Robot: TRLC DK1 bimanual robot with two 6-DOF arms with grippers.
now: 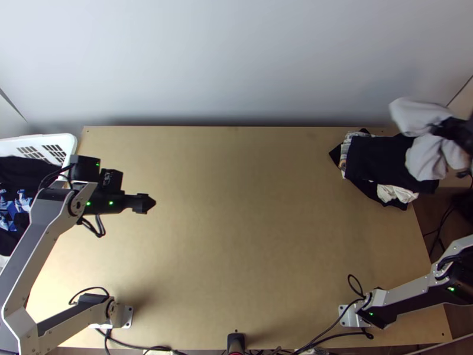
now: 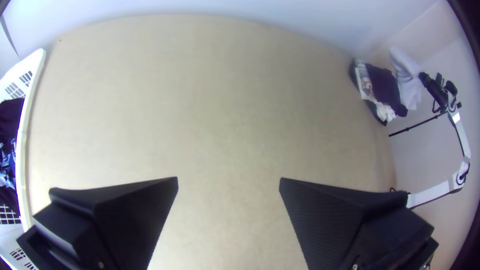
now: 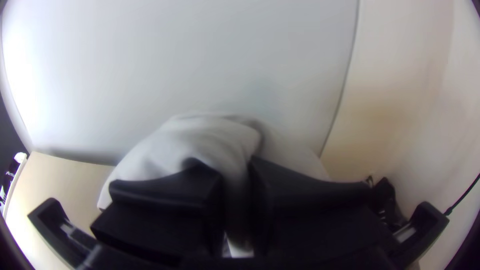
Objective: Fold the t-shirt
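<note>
Behind the light wooden table [image 1: 248,195], a plain pale wall [image 1: 236,59] closes off the space, and a white basket [image 1: 70,144] with dark clothes [image 1: 20,171] inside stands at the left side. At the far right corner is a pile of clothes [image 1: 375,157], dark on top, with lighter cloth poking out at its sides. A pale grey garment [image 1: 424,158] — the t-shirt of the task, I take it — hangs partly in front of and over that pile, pinched in the right gripper [image 3: 237,175], whose fingers are pressed close together on a gathered part of it. Whether the rest is neatly folded or merely bunched, I can't honestly tell. The left gripper [image 2: 228,181] is released, its fingers wide apart and nothing between them, above the left part of the table.

Folding looks finished or nearly so, and setting the garment on the pile is probably the step in hand. The risk is in the letting go: the pile sits right by the table's edge, so a release too far out could send the shirt down the side. Held by one gathered part, its loose portions may swing open and undo a fold. Cloth could also cling to the fingers as they part, dragging the upper pieces askew — the pile already looks uneven, so a low, gentle release over its middle would be safer.
</note>
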